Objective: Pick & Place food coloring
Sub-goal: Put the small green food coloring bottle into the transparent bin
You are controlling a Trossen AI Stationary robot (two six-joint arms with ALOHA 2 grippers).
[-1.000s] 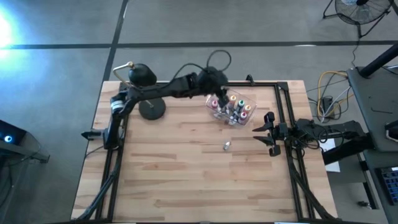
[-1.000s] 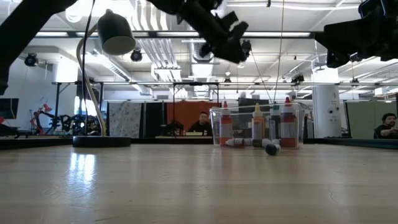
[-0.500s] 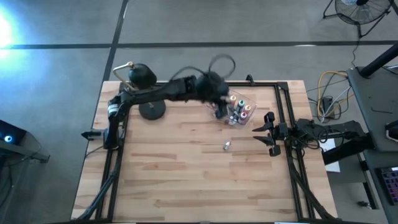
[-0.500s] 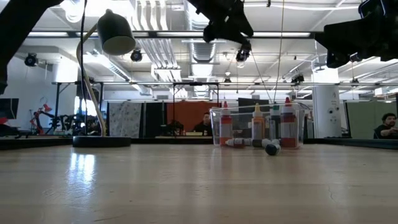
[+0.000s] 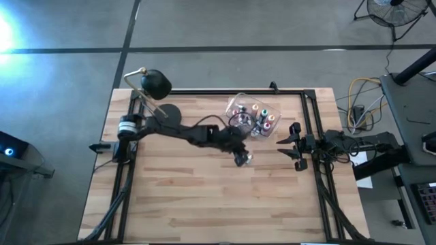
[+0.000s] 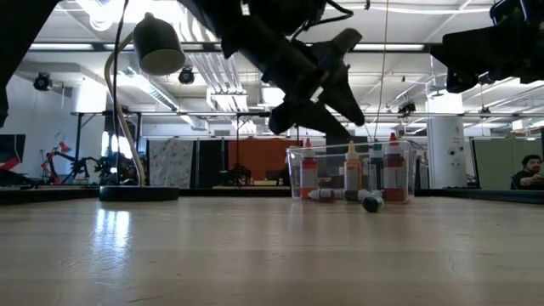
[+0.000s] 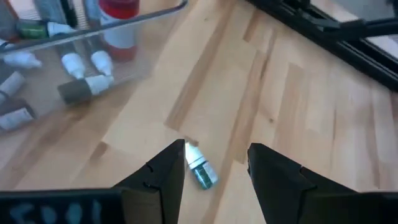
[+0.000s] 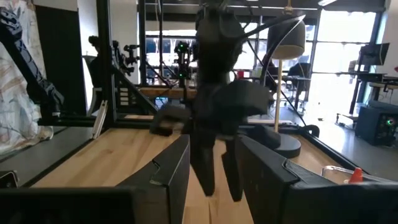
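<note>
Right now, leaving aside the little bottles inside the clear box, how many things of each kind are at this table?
Robot arms: 2, with the left gripper above the loose bottle and the right gripper at the table's right edge
Desk lamp: 1
Clear tub: 1
Loose bottle lying on the wood: 1
Total: 5

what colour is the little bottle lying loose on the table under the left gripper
The loose bottle has a green body and a white cap, seen best in the left wrist view, between the open left gripper fingers.
</note>
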